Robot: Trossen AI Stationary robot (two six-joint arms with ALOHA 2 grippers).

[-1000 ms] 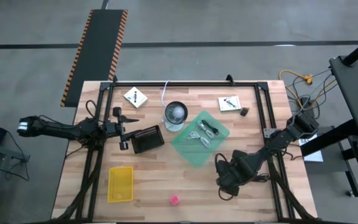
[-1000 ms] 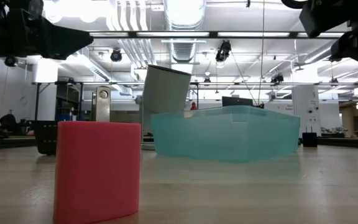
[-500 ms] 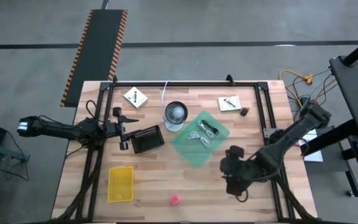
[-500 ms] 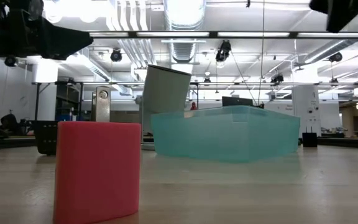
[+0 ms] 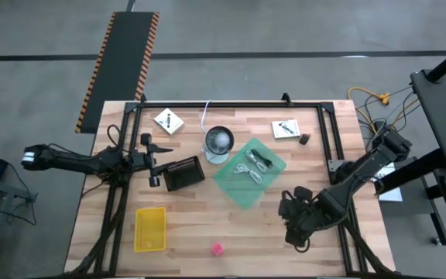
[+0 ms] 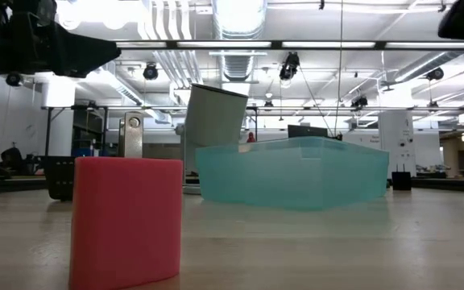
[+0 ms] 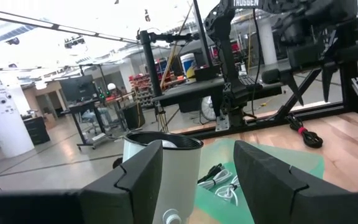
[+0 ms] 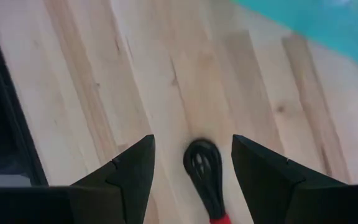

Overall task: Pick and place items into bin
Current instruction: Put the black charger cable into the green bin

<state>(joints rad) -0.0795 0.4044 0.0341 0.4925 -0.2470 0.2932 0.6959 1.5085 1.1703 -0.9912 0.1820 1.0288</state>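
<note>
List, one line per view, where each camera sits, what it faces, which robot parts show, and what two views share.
High: overhead, straight down on the table; both arms.
Low: table height, level past the pink object to the teal bin.
Left wrist: left pincer open, facing the lamp.
Right wrist: right pincer open over a dark coiled cable.
Shared: bin in high and low.

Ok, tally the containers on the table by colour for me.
Teal bin: 1
Black basket: 1
Yellow basket: 1
Total: 3
</note>
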